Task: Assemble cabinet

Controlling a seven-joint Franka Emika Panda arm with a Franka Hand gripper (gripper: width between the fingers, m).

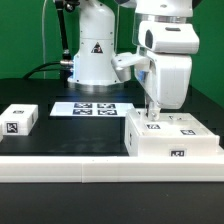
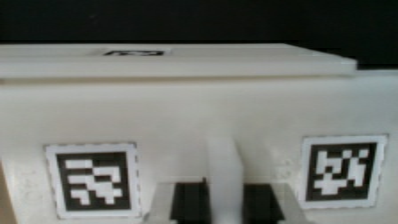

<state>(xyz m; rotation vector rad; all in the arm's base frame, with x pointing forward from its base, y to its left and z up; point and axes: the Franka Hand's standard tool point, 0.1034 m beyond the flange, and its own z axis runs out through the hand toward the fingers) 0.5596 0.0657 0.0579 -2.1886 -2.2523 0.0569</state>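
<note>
The cabinet (image 1: 172, 137) is a large white box with black-and-white tags, lying on the black table at the exterior view's right. My gripper (image 1: 153, 112) reaches straight down onto its back-left part. In the wrist view the cabinet (image 2: 178, 110) fills the frame, with one tag on each side. My gripper (image 2: 226, 203) has its two dark fingers (image 2: 185, 203) standing close on either side of a narrow white ridge of the cabinet. The jaws look closed on that ridge.
A small white tagged block (image 1: 20, 118) lies at the exterior view's left. The marker board (image 1: 92, 107) lies flat behind the middle of the table. A long white border rail (image 1: 60, 165) runs along the front edge. The robot's base (image 1: 92, 55) stands at the back.
</note>
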